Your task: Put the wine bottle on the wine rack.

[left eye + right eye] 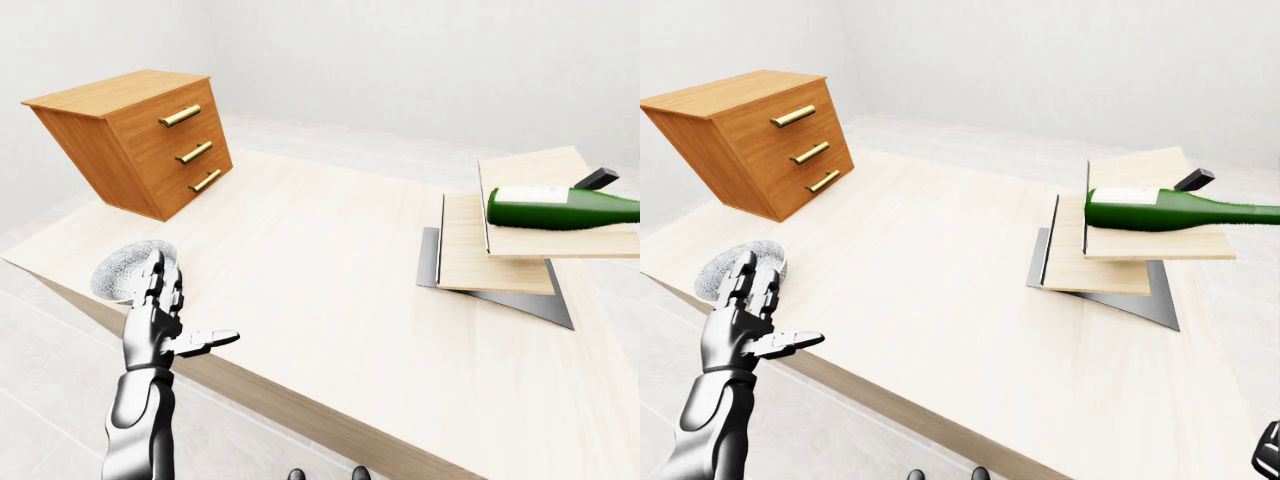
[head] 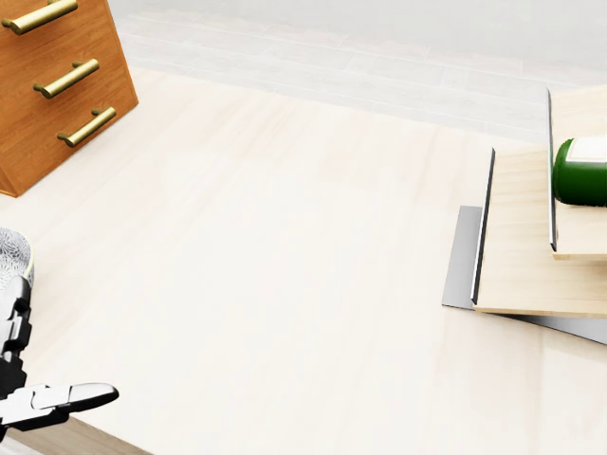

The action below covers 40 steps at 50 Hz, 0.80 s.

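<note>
**Wine bottle lying on the stepped rack, our left hand spread at lower left**

Wine bottle (image 1: 1170,210): green glass, white label, on its side across the upper wooden tier of the wine rack (image 1: 1100,262), right of centre in the right-eye view; neck points to the right edge. Rack is stepped pale boards over a grey metal base, sitting on the light wooden table (image 1: 310,260).

Our left hand (image 1: 160,315) stands at lower left of the left-eye view, over the table's near edge: fingers upright and apart, thumb out sideways, clamped on nothing. Just behind it, a pale speckled round object (image 1: 120,268); we cannot tell what it is.

Our right hand (image 1: 1268,452): only a dark sliver at the lower right corner; state cannot be told.

Wooden drawer chest (image 1: 140,135), brass handles, tilted, upper left.
</note>
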Motion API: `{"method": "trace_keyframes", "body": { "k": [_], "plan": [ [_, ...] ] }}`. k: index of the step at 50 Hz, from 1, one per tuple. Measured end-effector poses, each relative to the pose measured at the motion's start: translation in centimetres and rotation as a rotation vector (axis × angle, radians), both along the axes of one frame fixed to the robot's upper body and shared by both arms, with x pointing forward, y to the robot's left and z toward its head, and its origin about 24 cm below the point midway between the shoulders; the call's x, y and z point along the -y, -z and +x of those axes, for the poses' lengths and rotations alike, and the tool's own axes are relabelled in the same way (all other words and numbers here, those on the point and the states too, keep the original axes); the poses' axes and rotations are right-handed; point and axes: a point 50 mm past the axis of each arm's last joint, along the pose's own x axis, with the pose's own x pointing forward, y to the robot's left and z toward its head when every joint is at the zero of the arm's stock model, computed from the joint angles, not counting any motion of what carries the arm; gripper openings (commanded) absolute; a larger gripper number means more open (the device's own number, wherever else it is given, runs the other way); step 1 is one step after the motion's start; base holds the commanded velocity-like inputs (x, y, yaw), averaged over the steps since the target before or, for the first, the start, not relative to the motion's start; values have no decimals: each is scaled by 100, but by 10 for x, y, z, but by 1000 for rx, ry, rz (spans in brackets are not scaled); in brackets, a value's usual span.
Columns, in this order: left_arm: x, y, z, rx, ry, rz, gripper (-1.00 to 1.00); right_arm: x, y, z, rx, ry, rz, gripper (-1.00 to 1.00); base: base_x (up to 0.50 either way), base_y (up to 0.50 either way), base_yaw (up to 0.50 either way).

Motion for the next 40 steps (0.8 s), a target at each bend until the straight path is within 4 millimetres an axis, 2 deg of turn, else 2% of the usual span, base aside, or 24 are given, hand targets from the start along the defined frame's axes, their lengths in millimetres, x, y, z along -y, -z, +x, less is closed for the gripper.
{"method": "trace_keyframes", "body": {
  "k": [13, 28, 31, 34, 35, 36, 40],
  "plan": [
    [1, -1, 0, 2, 3, 1, 100, 10, -11, -19, 33, 36, -32, 40, 0, 0, 0],
    [2, -2, 0, 3, 5, 2, 100, 16, -46, -45, 154, 89, -73, 45, 0, 0, 0],
    [2, -2, 0, 4, 5, 2, 100, 15, -54, -49, 185, 96, -78, 51, 0, 0, 0],
    [3, -3, 0, 4, 6, 3, 100, 13, -63, -52, 217, 99, -84, 84, 0, 0, 0],
    [3, -3, 0, 4, 7, 3, 100, 12, -66, -53, 228, 99, -85, 84, 0, 0, 0],
    [3, -3, 0, 5, 7, 3, 100, 11, -68, -54, 238, 99, -87, 100, 0, 0, 0],
    [4, -4, -1, 6, 8, 4, 100, 5, -79, -57, 274, 93, -101, 100, 0, 0, 0]
  ]
}}
